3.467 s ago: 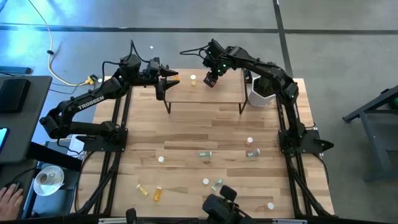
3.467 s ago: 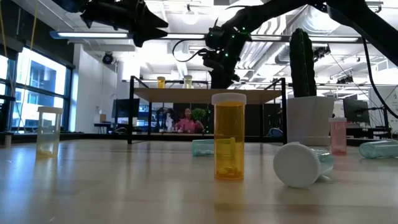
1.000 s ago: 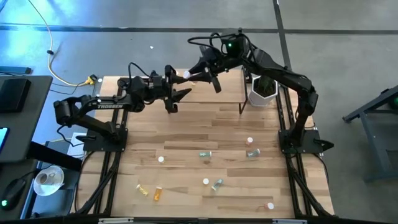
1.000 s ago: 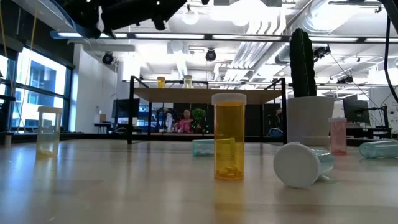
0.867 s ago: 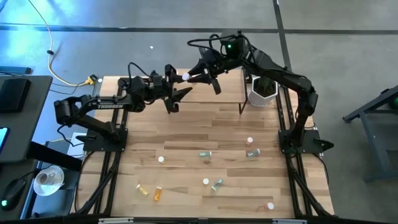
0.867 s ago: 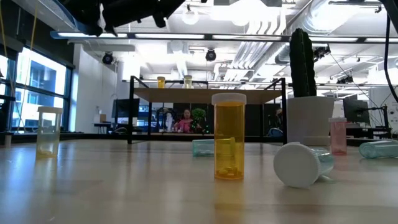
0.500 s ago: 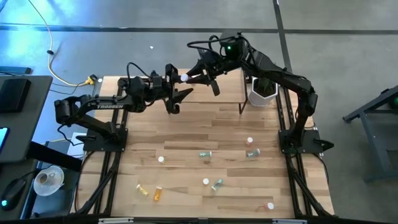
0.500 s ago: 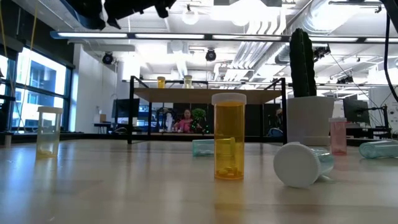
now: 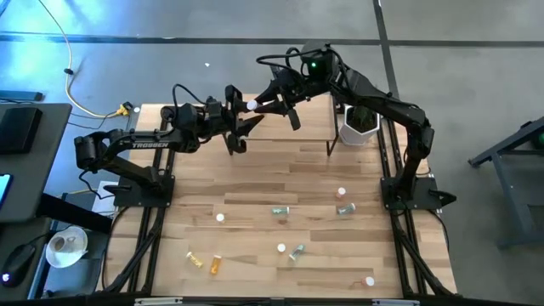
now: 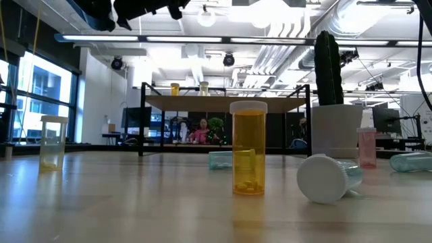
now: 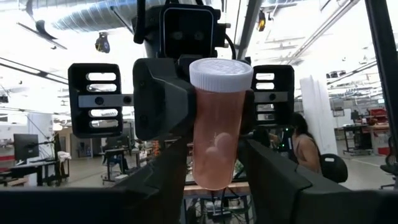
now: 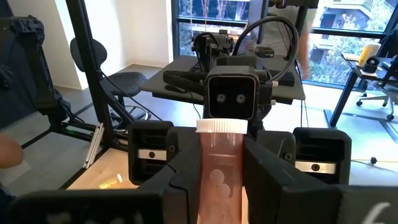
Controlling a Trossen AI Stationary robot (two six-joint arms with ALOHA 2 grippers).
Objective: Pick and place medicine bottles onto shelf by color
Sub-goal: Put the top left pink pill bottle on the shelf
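A pink medicine bottle [image 11: 214,134] with a white cap [image 9: 252,104] stands upright in the air above the shelf's left end. My right gripper [image 9: 259,106] is shut on it, reaching level from the table's right. My left gripper [image 9: 243,120] faces it from the left, open, with its fingers [image 11: 168,171] on either side of the bottle's lower body. The shelf [image 9: 310,126] stands at the table's far edge, and two bottles [image 10: 175,88] stand on it. Other bottles lie scattered on the table's near half [image 9: 280,210]. My right gripper pinches the pink bottle's body [image 12: 219,168] between its two fingers, below the cap. The fingers come level from the table's right and lie across the bottle. The bottle is upright, cap up, lifted clear. I cannot tell whether my left gripper touches it.
A white pot with a cactus [image 9: 358,123] stands at the shelf's right end. In the low view an orange bottle [image 10: 248,148] stands upright, a green one [image 10: 327,177] lies on its side, a yellow one [image 10: 52,140] stands left and a pink one [image 10: 366,148] right.
My left gripper has risen a little and gone toward the table's right, closer to the pink bottle in my right gripper. The bottle has been lifted and carried toward the table's left, and is upright.
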